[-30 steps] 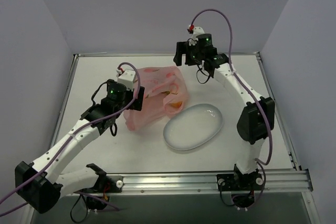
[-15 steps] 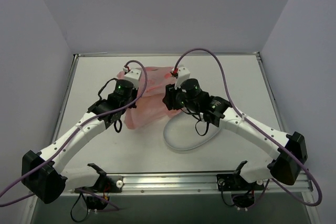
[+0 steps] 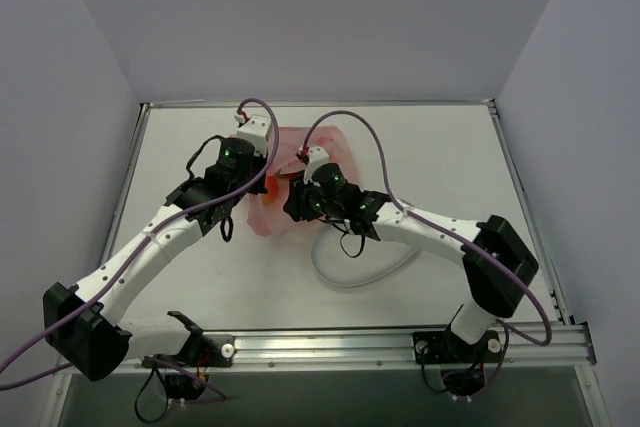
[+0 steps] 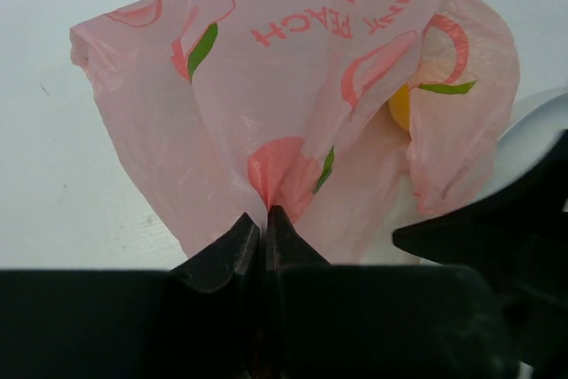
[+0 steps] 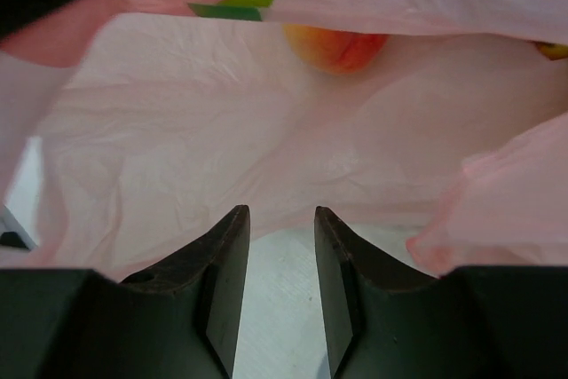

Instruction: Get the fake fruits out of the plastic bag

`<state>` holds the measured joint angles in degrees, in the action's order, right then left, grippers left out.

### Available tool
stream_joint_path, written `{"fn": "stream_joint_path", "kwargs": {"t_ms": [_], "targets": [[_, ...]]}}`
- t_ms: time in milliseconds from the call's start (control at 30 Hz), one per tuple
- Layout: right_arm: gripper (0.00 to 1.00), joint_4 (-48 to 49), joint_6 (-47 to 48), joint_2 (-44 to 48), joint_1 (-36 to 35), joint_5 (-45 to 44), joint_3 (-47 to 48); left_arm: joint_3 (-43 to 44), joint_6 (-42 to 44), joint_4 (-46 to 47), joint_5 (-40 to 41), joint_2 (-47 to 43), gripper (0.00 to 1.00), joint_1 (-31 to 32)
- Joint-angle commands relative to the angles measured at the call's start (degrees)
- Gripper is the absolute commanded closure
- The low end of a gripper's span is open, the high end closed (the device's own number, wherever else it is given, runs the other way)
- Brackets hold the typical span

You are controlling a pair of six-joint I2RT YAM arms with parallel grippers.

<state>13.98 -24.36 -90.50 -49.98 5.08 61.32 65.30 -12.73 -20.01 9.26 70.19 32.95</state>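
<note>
While the left end effector (image 4: 264, 222) is clamped on a pinch of the plastic bag (image 4: 266, 95) — lying on the table (image 3: 450, 157) — the right end effector (image 5: 280, 217) sits at its mouth, jaws apart; a peach-orange fake fruit (image 5: 335, 47) lies inside.

You've got the plastic bag (image 3: 328, 147) lying near the far edge, just left of centre, with a fruit (image 5: 335, 46) inside it; the plate (image 3: 345, 275) sits just before it, rightward.
</note>
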Motion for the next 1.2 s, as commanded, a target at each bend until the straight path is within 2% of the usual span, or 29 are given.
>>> {"fn": "stream_joint_path", "kwargs": {"t_ms": [0,167,233,467,667,800,1167], "targets": [[0.68,6.0,-1.2,-5.8,-0.4,3.2,4.5,4.0,-1.1,-0.3,-0.8,-0.6,0.98,0.4],[0.61,6.2,-1.5,-12.9,0.4,0.5,9.2,5.7,-1.1,-1.3,-0.4,0.1,0.98,0.4],[0.46,5.6,-1.9,-15.6,1.7,-3.1,10.9,5.5,-1.2,-1.3,-0.3,-0.6,0.98,0.5],[0.22,-0.2,0.1,-18.0,8.9,-11.9,14.4,3.1,-0.6,0.0,1.2,-4.6,0.98,0.6],[0.17,-9.0,4.0,-18.2,11.9,-18.4,17.2,1.2,-0.3,0.5,2.4,-6.5,0.98,0.5],[0.11,-9.4,6.2,-17.3,12.1,-21.5,15.7,0.0,-0.1,0.8,2.5,-6.7,0.98,0.5],[0.04,-10.3,8.5,-21.4,12.3,-28.2,14.9,-2.2,-0.2,1.5,0.9,-6.8,0.98,1.8]]}}
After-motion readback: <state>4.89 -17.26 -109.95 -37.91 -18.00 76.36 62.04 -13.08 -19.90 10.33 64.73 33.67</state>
